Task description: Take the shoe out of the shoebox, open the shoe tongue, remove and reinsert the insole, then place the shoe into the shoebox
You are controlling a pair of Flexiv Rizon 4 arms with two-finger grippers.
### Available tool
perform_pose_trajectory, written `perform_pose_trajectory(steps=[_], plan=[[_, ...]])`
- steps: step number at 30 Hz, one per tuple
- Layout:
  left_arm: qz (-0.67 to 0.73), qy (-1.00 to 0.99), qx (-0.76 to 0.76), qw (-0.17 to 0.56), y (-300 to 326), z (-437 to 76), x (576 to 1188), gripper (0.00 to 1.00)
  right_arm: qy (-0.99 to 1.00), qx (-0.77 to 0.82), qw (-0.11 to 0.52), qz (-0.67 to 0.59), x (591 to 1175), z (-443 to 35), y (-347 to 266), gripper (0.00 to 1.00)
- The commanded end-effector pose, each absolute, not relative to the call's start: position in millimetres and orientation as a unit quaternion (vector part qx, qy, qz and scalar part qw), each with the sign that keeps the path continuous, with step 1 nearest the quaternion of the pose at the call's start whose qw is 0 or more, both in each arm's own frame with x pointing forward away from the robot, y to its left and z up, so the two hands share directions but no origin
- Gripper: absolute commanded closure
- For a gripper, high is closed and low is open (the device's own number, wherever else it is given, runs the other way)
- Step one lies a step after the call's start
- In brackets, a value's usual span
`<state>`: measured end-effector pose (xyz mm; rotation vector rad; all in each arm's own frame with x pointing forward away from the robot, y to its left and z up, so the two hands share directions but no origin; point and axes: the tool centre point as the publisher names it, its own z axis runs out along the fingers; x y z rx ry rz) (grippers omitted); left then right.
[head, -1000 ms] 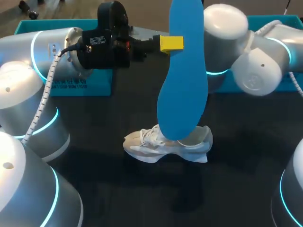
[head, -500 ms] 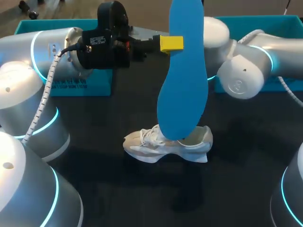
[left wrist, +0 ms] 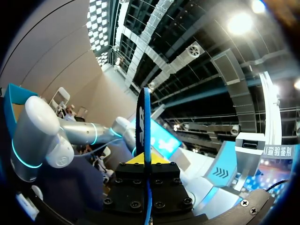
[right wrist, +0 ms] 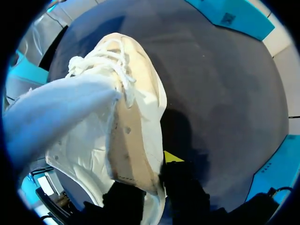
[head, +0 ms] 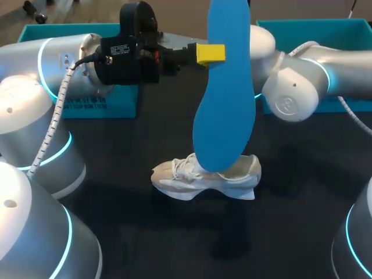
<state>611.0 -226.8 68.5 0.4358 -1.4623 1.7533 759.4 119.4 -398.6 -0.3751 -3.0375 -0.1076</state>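
Head view: the left gripper (head: 210, 53) clamps the blue insole (head: 224, 104) upright above the white shoe (head: 203, 177) on the counter (head: 145, 232). Left wrist view: the insole stands edge-on between its fingers. Right wrist view: the right gripper (right wrist: 152, 187) pinches the shoe's collar; reinsertion and boxing seemingly remain.

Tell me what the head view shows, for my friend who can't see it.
The left gripper holds a blue insole upright above a white shoe resting on the dark table. The right arm comes in from the right, behind the insole. Teal shoebox parts sit at the table's far side.
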Motion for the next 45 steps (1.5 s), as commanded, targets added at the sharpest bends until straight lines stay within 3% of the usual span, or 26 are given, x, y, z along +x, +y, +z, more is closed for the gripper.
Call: perform_pose_trajectory(steps=[1, 17, 33, 45], plan=[[0.693, -0.577, 0.171, 0.398, -228.6, 67.9, 611.6, 1.00, -0.990, -0.128, 0.050, -0.037, 762.4, -395.8, 118.3, 1.00], [0.693, -0.577, 0.171, 0.398, -228.6, 67.9, 611.6, 1.00, -0.951, -0.274, 0.124, -0.077, 757.3, -346.3, 114.0, 1.00], [0.693, -0.577, 0.171, 0.398, -228.6, 67.9, 611.6, 1.00, -0.848, -0.502, 0.095, -0.143, 737.9, -344.4, 143.5, 1.00], [0.693, -0.577, 0.171, 0.398, -228.6, 67.9, 611.6, 1.00, -0.838, -0.514, 0.091, -0.158, 736.6, -343.3, 147.4, 1.00]])
